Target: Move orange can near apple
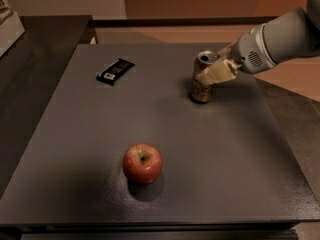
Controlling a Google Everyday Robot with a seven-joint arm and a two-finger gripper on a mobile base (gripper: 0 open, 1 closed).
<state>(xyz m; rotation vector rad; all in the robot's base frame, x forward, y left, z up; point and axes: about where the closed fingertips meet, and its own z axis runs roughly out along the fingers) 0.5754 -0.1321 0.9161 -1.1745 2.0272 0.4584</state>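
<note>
I'm seeing the gripper point(211, 72) hanging across the upright can point(202, 90); I cannot tell whether it is clamping. The apple point(143, 163) is sitting well apart from the can.

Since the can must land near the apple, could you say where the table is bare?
The table is bare all round the apple, widest right of it. The snack bar lies far left; the gripper crowds the orange can far right.
</note>
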